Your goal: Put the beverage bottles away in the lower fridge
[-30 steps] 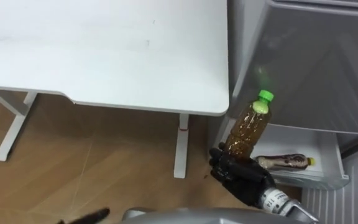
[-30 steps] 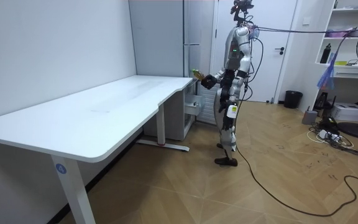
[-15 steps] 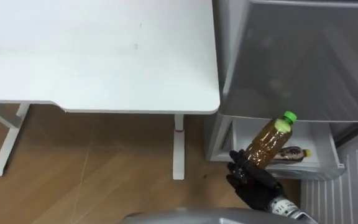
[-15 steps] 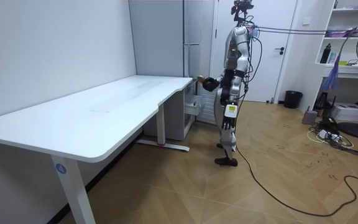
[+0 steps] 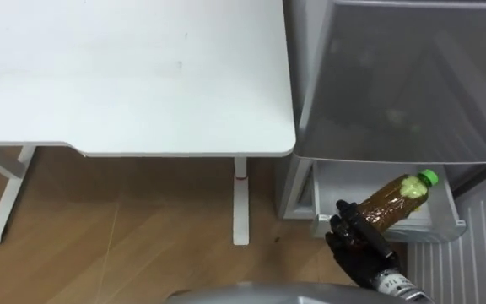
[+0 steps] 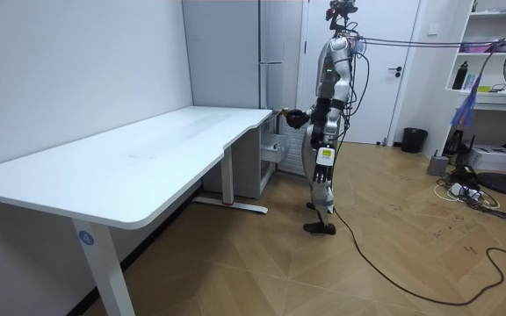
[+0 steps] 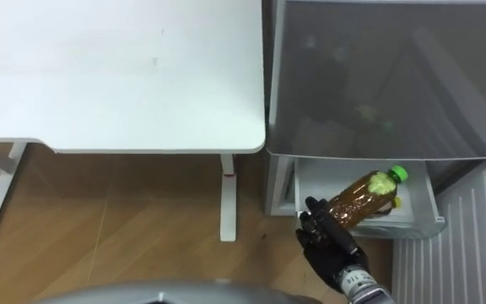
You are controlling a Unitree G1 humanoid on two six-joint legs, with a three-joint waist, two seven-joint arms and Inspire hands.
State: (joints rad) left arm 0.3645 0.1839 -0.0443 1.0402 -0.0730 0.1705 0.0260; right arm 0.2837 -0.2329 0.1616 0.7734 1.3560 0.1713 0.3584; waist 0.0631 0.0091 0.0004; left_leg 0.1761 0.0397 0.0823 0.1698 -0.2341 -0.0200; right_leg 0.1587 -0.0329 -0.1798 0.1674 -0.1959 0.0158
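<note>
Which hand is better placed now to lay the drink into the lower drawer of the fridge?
The right. The right hand grips the green-capped bottle, tilted over the open lower drawer of the fridge, so it probably only needs to lower the bottle and let go.

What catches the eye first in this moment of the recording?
An amber drink bottle with a green cap lies tilted in the robot's right hand, above the open lower fridge drawer. To its left, a broad white desk stands right against the grey fridge.
</note>
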